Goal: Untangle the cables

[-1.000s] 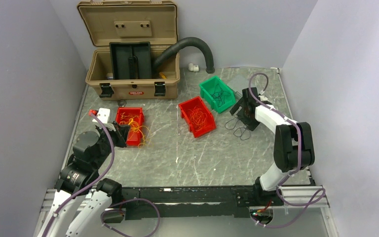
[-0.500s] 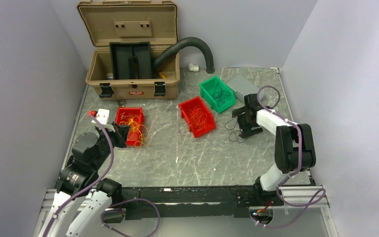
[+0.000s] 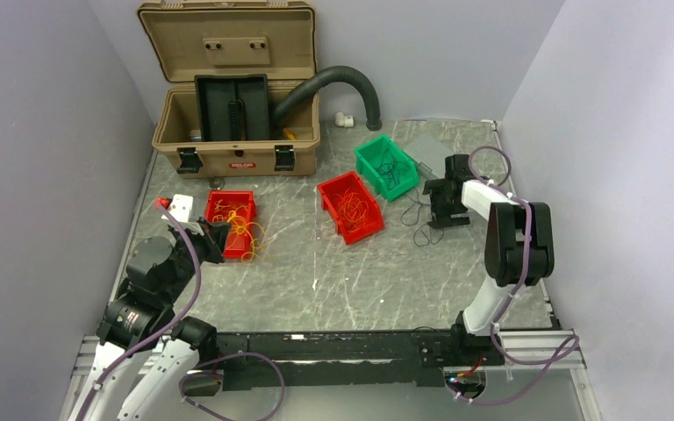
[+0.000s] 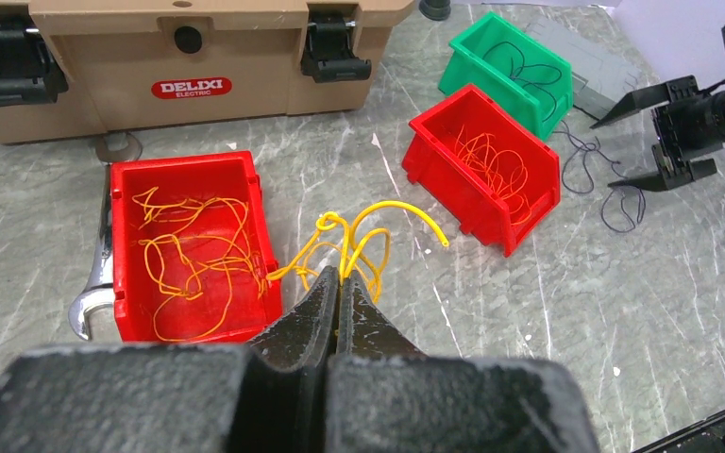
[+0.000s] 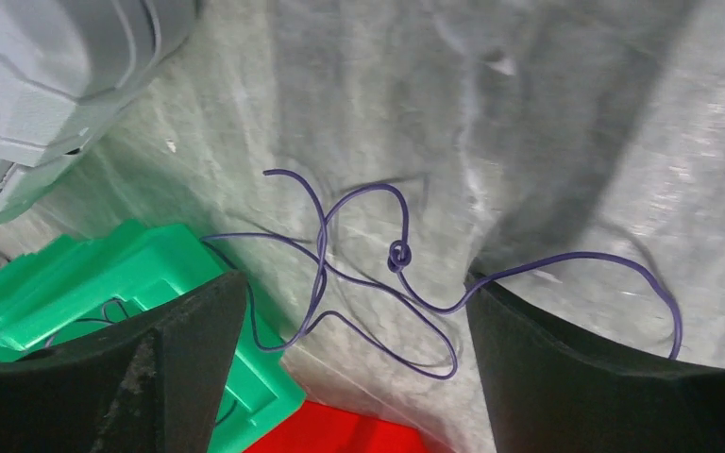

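Grey veined tabletop looked smooth, slightly glossy. Red plastic bin and green plastic bin were shiny; thin yellow wires glossy-coated.

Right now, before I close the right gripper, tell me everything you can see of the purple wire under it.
The purple wire is thin, flexible and plastic-coated by its look. It lies slack on the grey marbled table beside the green bin, its strands crossing in loose loops that meet in a small tight knot. One end curls free; another strand arcs away past one finger. The open right gripper straddles it; no contact shows.
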